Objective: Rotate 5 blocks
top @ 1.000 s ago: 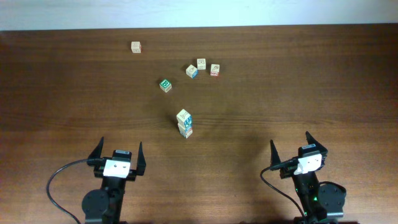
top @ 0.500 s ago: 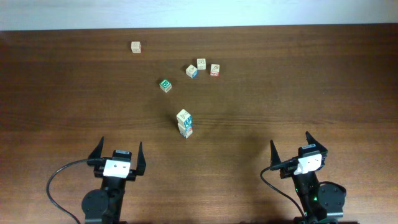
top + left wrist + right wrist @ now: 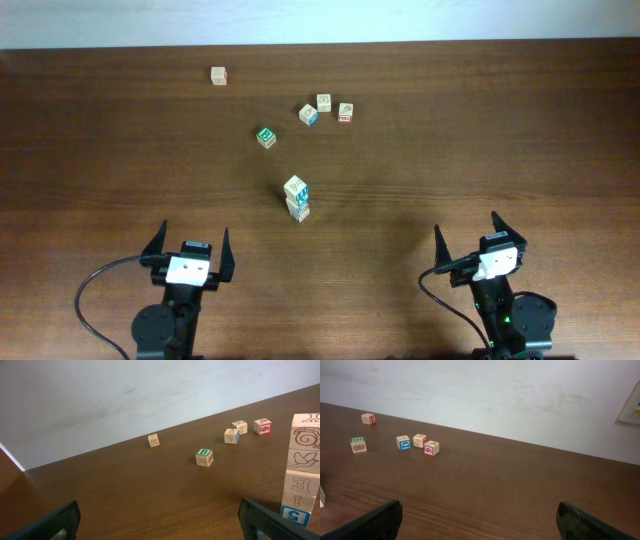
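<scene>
Nothing moved vs earlier frames. Table (image 3: 520, 120) carries everything. L gripper (image 3: 194, 230) & R gripper (image 3: 466, 223) sit at near edge, jaws wide, empty. Stack (image 3: 296, 197) stands mid-table, well ahead of both. 3 blocks (image 3: 324, 101) cluster behind it. B cube (image 3: 265, 137) is left of them, pale cube (image 3: 218, 75) far back-left.
</scene>
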